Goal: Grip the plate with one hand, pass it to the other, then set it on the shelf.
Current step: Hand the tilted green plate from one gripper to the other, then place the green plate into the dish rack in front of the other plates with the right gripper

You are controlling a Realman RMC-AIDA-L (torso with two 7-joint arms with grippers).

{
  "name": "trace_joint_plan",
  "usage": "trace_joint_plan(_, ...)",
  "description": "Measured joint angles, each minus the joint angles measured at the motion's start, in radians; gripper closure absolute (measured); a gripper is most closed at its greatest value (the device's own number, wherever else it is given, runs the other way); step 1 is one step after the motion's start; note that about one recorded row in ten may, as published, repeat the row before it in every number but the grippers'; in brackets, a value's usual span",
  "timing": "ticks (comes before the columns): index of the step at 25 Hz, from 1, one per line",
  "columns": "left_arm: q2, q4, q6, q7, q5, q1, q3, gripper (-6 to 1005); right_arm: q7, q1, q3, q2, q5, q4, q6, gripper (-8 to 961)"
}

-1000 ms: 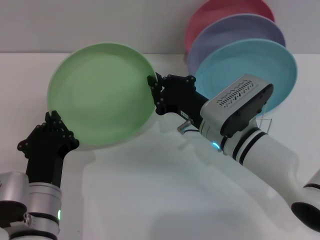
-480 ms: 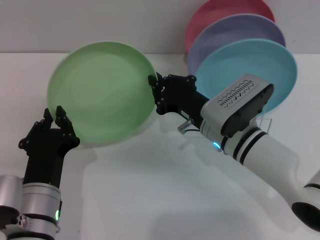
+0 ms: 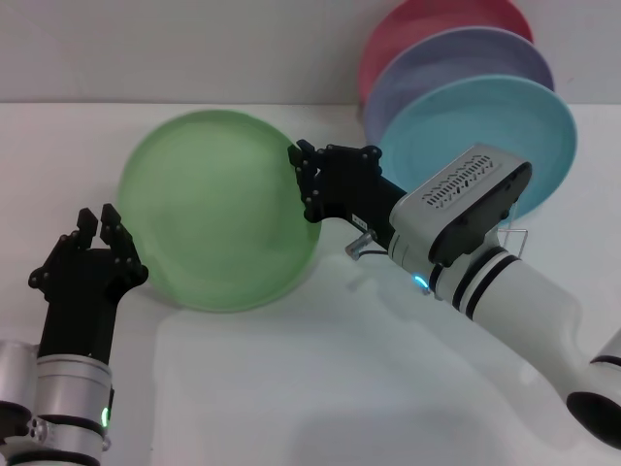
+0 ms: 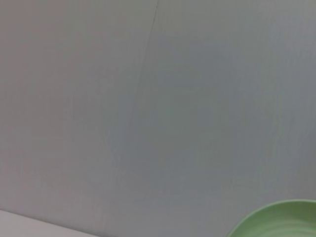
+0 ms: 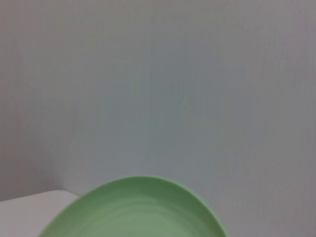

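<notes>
Unmarked plate in right tool, left tool apart.

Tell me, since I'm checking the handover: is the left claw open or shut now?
Open. The left claw shows parted fingers beside the green plate, apart from its rim; the right claw grips the opposite edge.

We see a bare test lab: plain white worktop, blank grey wall, coloured plates racked upright.
</notes>
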Motion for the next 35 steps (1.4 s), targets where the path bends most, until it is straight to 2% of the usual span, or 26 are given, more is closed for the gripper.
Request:
trace_joint_plan(10, 0.006, -0.01, 0.084, -0.047, 0.001, 0.016, 0.0, 806, -0.026, 0.002, 0.0, 0.0, 0.0, -0.008, -0.011, 920)
trace_joint_plan(18, 0.007, -0.127, 0.153, -0.254, 0.003, 0.008, -0.013, 806, -0.054, -0.023, -0.012, 0.0, -0.001, -0.033, -0.147, 928)
trace_joint_plan(19, 0.009, -0.163, 0.165, -0.33, 0.003, 0.006, -0.023, 805, -0.054, -0.044, -0.013, -0.002, -0.019, -0.041, -0.216, 929)
trace_joint_plan(21, 0.01, -0.189, 0.17, -0.379, 0.003, 0.005, -0.032, 805, -0.054, -0.06, -0.01, -0.005, -0.044, -0.046, -0.266, 930)
trace_joint_plan(22, 0.011, -0.236, 0.173, -0.47, 0.006, 0.0, -0.045, 805, -0.054, -0.089, -0.004, -0.008, -0.087, -0.056, -0.35, 931)
trace_joint_plan(23, 0.011, -0.236, 0.173, -0.47, 0.006, 0.0, -0.045, 805, -0.054, -0.089, -0.004, -0.008, -0.087, -0.056, -0.35, 931)
trace_joint_plan(24, 0.012, -0.294, 0.169, -0.569, 0.019, -0.009, -0.058, 805, -0.055, -0.107, -0.002, -0.01, -0.112, -0.067, -0.405, 932)
trace_joint_plan(26, 0.012, -0.322, 0.163, -0.614, 0.029, -0.013, -0.063, 805, -0.065, -0.14, -0.002, -0.012, -0.145, -0.091, -0.511, 932)
trace_joint_plan(27, 0.011, -0.376, 0.146, -0.714, 0.057, -0.026, -0.071, 805, -0.102, -0.173, -0.002, -0.013, -0.159, -0.113, -0.606, 933)
trace_joint_plan(28, 0.011, -0.376, 0.146, -0.714, 0.057, -0.026, -0.071, 805, -0.102, -0.173, -0.002, -0.013, -0.159, -0.113, -0.606, 933)
trace_joint_plan(29, 0.011, -0.406, 0.128, -0.765, 0.084, -0.036, -0.072, 805, -0.172, -0.214, 0.004, -0.013, -0.16, -0.132, -0.695, 933)
trace_joint_plan(30, 0.011, -0.406, 0.128, -0.765, 0.084, -0.036, -0.072, 805, -0.172, -0.214, 0.004, -0.013, -0.16, -0.132, -0.695, 933)
trace_joint_plan(32, 0.012, -0.418, 0.109, -0.783, 0.098, -0.042, -0.073, 805, -0.24, -0.262, 0.027, -0.013, -0.159, -0.168, -0.798, 932)
trace_joint_plan(35, 0.012, -0.42, 0.082, -0.798, 0.102, -0.048, -0.075, 805, -0.256, -0.292, 0.04, -0.014, -0.159, -0.209, -0.871, 932)
